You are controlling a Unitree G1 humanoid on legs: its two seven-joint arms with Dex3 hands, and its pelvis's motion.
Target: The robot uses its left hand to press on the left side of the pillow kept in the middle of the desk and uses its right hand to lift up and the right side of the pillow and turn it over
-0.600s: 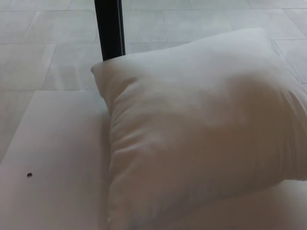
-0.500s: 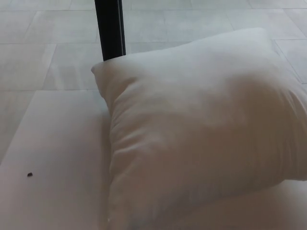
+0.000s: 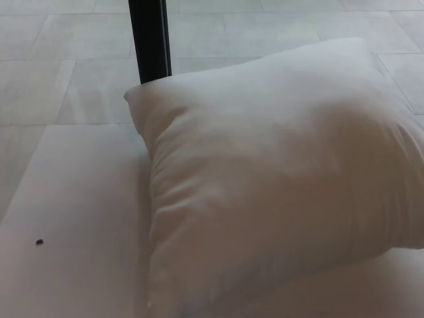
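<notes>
White pillow (image 3: 278, 179) fills centre to 3 o'clock of the head view, lying on the white bench (image 3: 73, 218), one corner pointing to 11 o'clock. Black post (image 3: 150, 38) stands at 11 o'clock just behind that corner. Small dark speck (image 3: 40, 242) at 8 o'clock. Neither hand shows, so finger state unknown.

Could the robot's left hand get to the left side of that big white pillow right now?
Probably yes. The pillow lies on the white desk, and the desk beside its left edge is bare except for a tiny dark speck. Neither hand shows in the picture, though, so I can't tell how far the left one has to travel.
</notes>
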